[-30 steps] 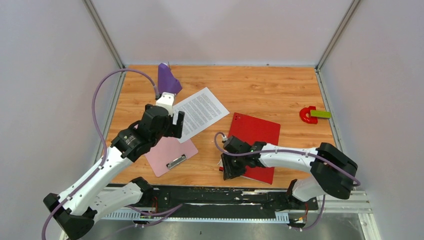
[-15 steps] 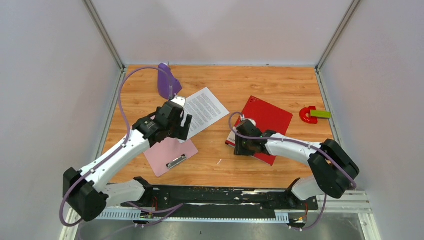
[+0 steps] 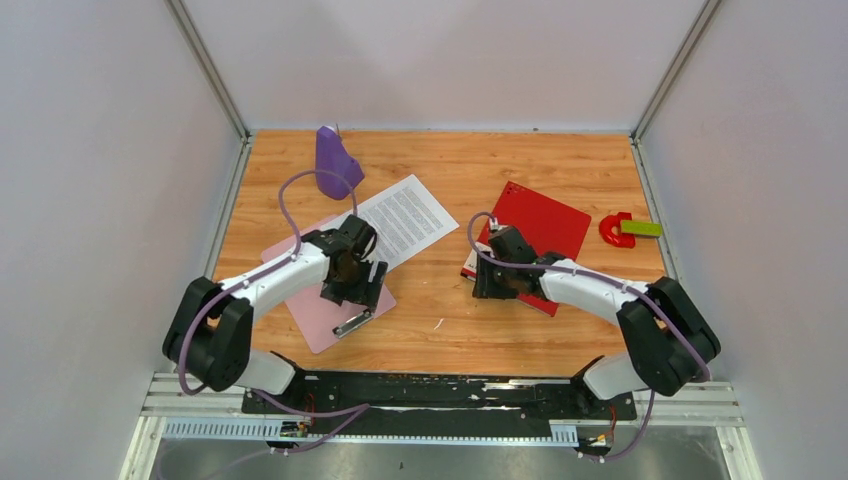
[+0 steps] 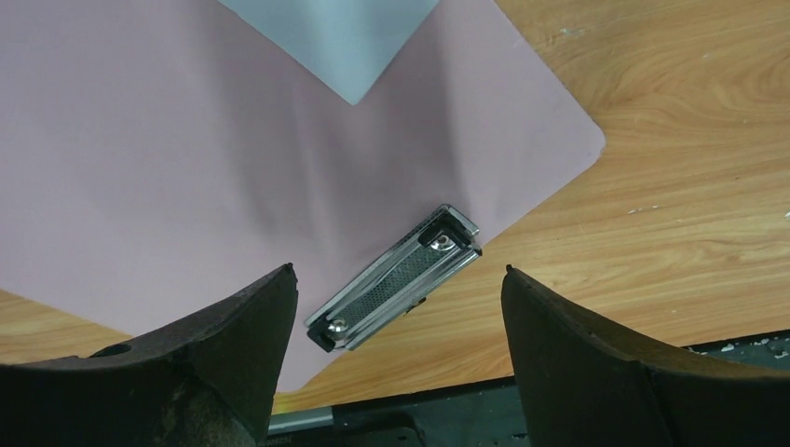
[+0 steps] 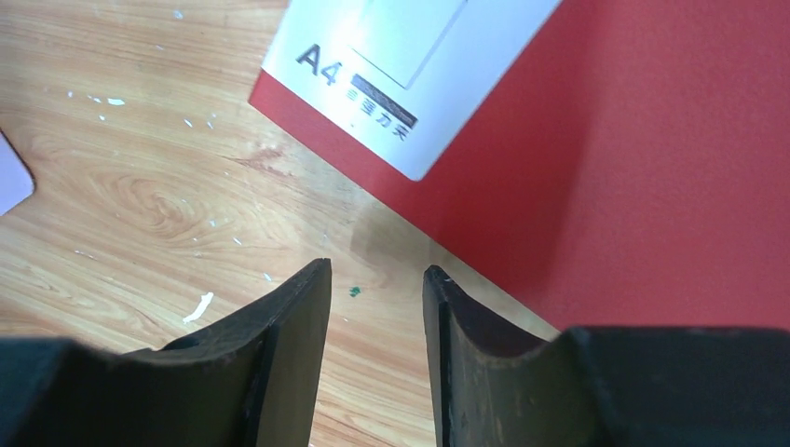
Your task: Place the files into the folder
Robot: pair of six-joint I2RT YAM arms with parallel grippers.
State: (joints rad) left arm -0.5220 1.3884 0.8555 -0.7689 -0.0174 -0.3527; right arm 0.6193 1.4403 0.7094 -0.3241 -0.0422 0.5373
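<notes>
The files [image 3: 403,218] are white printed sheets lying at the table's middle left, one corner resting on the pink clipboard [image 3: 318,310]; that corner shows in the left wrist view [image 4: 337,42]. The red folder [image 3: 541,232] lies shut at the middle right, its white label [image 5: 401,65] at the near left corner. My right gripper [image 3: 491,284] hovers over bare wood at that corner, jaws a little apart and empty [image 5: 375,270]. My left gripper [image 3: 352,292] is wide open and empty above the clipboard's metal clip [image 4: 396,279].
A purple object [image 3: 334,160] stands at the back left beside the sheets. A red and green object [image 3: 624,229] lies at the right edge. Metal frame posts and white walls close in the table on three sides.
The red folder has slid away from the near edge toward the back right, with my right gripper at its corner. My left arm has drawn back from the sheets to above the pink clipboard.
</notes>
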